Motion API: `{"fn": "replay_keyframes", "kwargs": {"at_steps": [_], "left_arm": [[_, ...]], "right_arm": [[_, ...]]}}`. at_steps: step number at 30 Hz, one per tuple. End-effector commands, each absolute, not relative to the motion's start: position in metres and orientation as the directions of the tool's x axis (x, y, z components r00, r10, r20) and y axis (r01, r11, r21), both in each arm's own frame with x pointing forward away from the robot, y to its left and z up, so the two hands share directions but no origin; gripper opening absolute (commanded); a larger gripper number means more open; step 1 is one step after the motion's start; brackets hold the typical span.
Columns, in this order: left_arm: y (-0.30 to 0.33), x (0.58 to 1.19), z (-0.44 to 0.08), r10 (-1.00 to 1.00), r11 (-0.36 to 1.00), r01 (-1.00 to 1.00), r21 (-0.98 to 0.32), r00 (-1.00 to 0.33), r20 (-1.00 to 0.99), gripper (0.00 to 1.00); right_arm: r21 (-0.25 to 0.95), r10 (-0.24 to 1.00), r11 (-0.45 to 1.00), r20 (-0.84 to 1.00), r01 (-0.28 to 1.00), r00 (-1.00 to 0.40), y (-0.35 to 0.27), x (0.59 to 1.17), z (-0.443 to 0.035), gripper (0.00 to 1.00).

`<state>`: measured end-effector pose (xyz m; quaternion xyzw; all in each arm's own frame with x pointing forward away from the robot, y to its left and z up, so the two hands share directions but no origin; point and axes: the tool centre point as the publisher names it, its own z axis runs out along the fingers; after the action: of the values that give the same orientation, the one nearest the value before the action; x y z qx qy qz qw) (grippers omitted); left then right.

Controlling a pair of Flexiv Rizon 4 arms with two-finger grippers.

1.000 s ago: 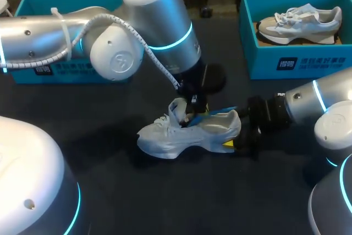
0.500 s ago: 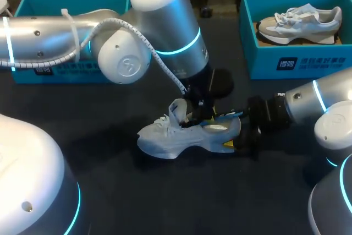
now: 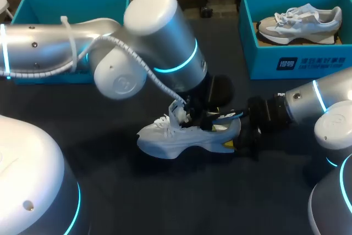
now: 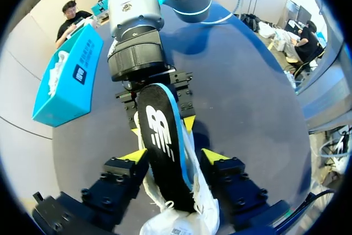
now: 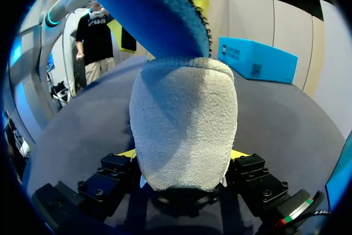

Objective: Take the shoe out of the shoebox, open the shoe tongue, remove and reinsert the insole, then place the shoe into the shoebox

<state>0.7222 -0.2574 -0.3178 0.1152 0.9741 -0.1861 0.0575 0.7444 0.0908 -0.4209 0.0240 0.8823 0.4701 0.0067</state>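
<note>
Dark counter, centre stage: right jaws clamp the shoe by its heel, left jaws stand open around the insole above the opening. Best slide it in toe-first and flat, heel braced.

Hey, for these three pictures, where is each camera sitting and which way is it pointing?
Head view: fixed above and behind the robot, looking down on the table; left arm and right arm enter from the sides.
Left wrist view: on the left wrist, looking along the left gripper at the insole and right gripper beyond.
Right wrist view: on the right wrist, facing the shoe heel in the right gripper.
Both wrist views show the insole, from opposite ends.
</note>
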Motion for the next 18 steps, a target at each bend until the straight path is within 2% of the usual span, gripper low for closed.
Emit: {"fn": "replay_keyframes", "kwargs": {"at_steps": [1,8,18], "left_arm": [[-0.253,0.716,-0.320,0.186,0.898,0.253,-0.360,-0.960,-0.212,0.53],[-0.259,0.720,-0.321,0.120,0.887,0.227,-0.402,-0.954,-0.274,0.45],[-0.267,0.727,-0.328,0.074,0.868,0.195,-0.457,-0.960,-0.270,0.41]], "right_arm": [[0.828,0.049,0.560,0.010,0.036,-0.999,0.091,0.744,-0.422,0.00],[0.828,0.049,0.560,0.010,0.036,-0.999,0.091,0.744,-0.422,0.00],[0.828,0.049,0.560,0.010,0.036,-0.999,0.091,0.744,-0.422,0.00]]}}
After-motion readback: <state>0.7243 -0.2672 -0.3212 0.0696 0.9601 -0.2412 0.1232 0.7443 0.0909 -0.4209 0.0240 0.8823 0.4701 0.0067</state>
